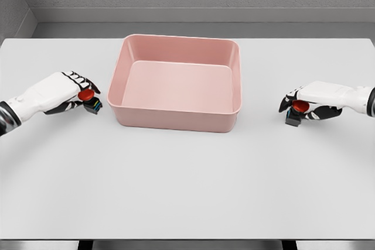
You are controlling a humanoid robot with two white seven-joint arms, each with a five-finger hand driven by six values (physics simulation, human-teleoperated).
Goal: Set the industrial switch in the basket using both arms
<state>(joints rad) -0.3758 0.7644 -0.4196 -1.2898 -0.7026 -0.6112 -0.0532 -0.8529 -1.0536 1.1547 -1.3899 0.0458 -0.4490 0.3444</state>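
A pink basket (pixel 176 83) is sitting mid-tabletop (pixel 187 185). The left hand (pixel 73 93) is curling around one industrial switch (pixel 89 101), just left of the basket; the right hand (pixel 304 105) is gripping a second switch (pixel 297 112), well apart on the basket's right. Each switch (red mushroom cap over a dark blocky body) is looking small, rigid and light; the squared body is likely offering steadier purchase than the rounded, slippery cap.

At frame centre, a pink basket (pixel 176 83) on the white surface (pixel 187 185); left hand (pixel 75 93) and right hand (pixel 304 105) each grip a red-buttoned switch (pixel 89 101) (pixel 296 112).
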